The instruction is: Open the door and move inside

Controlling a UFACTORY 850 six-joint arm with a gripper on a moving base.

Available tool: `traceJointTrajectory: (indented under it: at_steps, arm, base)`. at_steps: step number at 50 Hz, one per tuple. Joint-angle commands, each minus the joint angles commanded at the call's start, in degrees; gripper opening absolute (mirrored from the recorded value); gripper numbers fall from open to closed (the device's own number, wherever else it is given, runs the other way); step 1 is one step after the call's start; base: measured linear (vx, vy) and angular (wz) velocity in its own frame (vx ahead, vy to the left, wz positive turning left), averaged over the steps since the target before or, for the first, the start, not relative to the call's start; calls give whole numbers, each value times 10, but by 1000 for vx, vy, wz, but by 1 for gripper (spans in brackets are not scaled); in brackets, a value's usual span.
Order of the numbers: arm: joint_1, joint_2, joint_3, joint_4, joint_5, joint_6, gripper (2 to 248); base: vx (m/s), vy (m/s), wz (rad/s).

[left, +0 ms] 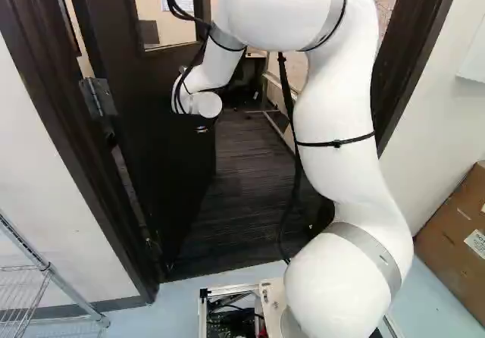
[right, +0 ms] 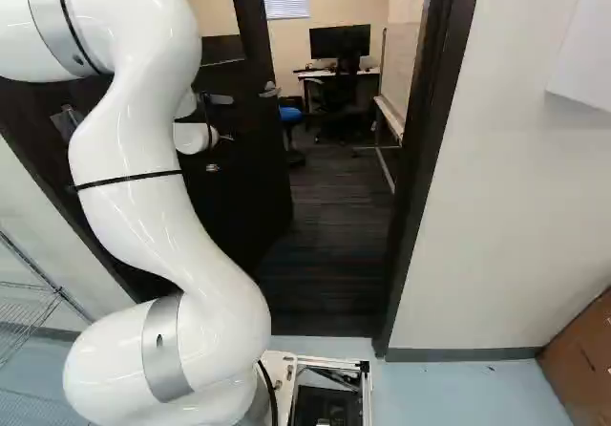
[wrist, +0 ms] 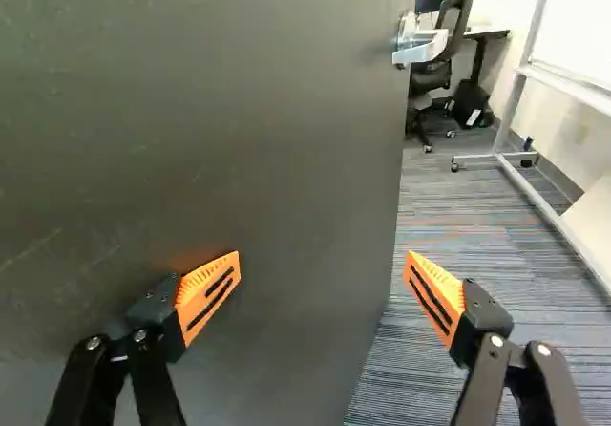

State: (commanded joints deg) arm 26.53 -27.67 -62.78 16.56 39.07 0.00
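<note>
"What's leftmost in the left base view?"
"A wire rack (left: pixel 47 270), then the dark door (left: pixel 148 126), standing open."
"And the hand (wrist: pixel 324 264)?"
"Spread wide, one pad (wrist: pixel 210 290) in front of the door, the other over striped carpet (wrist: pixel 430 202). The lever handle (wrist: pixel 420 49) is ahead, by the door's edge."
"Further right?"
"The white arm (left: pixel 333 118), then cardboard boxes (left: pixel 455 224) near the wall"
</note>
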Motion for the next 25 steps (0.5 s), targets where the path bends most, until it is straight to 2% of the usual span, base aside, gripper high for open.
traceJointTrajectory:
  at_steps: [25]
  arm:
    - [17,-15,-19,-34,0,0,247]
  base:
    - [0,0,0]
